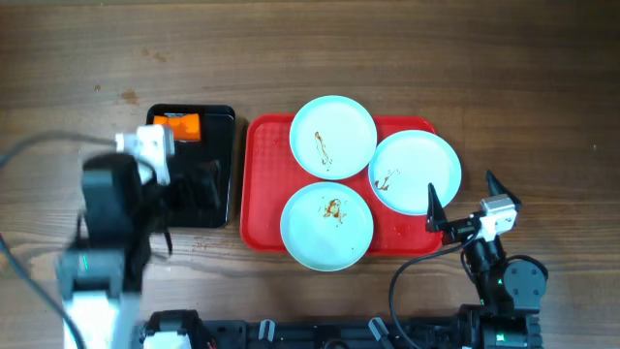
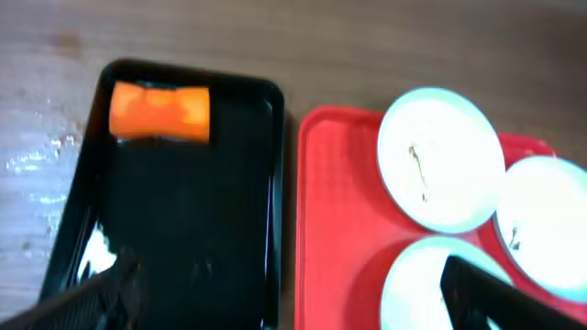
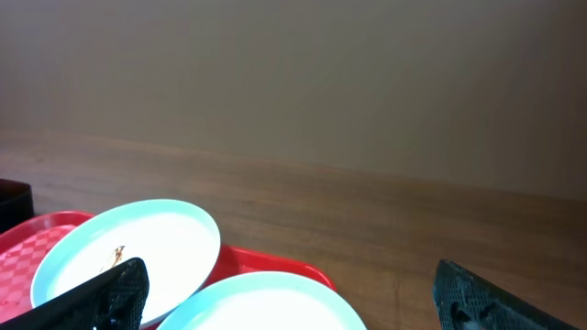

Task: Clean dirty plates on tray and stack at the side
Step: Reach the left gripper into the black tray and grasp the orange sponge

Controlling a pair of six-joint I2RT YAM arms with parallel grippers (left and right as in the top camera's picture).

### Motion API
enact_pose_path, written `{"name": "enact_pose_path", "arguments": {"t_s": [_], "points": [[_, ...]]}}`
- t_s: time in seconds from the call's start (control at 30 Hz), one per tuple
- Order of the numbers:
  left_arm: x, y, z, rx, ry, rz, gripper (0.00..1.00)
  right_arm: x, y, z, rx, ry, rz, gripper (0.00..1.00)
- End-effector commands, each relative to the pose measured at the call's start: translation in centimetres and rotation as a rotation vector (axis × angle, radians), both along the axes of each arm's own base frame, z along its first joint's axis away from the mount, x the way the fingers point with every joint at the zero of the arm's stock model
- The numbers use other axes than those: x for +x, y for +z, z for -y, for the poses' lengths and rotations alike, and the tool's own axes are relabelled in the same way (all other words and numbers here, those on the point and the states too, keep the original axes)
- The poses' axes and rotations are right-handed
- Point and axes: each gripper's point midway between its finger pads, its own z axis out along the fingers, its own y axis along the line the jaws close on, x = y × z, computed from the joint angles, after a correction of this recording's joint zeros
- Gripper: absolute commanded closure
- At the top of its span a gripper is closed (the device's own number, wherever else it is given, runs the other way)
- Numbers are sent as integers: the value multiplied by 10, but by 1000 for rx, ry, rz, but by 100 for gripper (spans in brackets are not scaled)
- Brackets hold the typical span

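Right fingers [image 3: 105,298]: spread wide and holding nothing, raised at the red tray's [image 1: 257,184] near right corner, aimed at the right plate [image 1: 415,172].
Left fingers [image 2: 500,298]: spread wide and empty, above the black tray [image 1: 221,184].
Near plate [image 1: 327,225]: flat on the red tray, brown smear at its centre, its edge hanging over the near rim.
Right plate: smeared too, overhanging the right rim, nearest the right fingers.
Far plate [image 1: 332,136]: smeared, overhanging the far rim.
Handling: probably stiff, light, glossy and slippery, and may chip. They are shallow, so pinch an overhanging lip.
In the way: the plates crowd each other, and I cannot tell whether they touch. The raised tray rim blocks the lips further in.
Orange sponge [image 1: 177,126]: at the black tray's far end, just left of the red tray on the wooden worktop [image 1: 504,58].
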Motion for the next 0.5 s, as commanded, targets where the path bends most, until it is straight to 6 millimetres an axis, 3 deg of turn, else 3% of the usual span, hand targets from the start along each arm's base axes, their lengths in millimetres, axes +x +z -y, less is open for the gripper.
{"name": "enact_pose_path", "arguments": {"t_s": [0.0, 0.1, 0.2, 0.33, 0.47], "points": [[25, 1, 5, -41, -13, -201, 0, -1, 1, -3, 5, 15, 5, 0], [36, -19, 38, -223, -115, -394, 0, -1, 1, -3, 6, 15, 5, 0], [49, -34, 38, -261, -64, -439, 0, -1, 1, -3, 5, 15, 5, 0], [62, -33, 36, -260, -44, -399, 0, -1, 1, -3, 5, 15, 5, 0], [62, -39, 22, -180, 0, -400, 0, -1, 1, -3, 5, 15, 5, 0]]}}
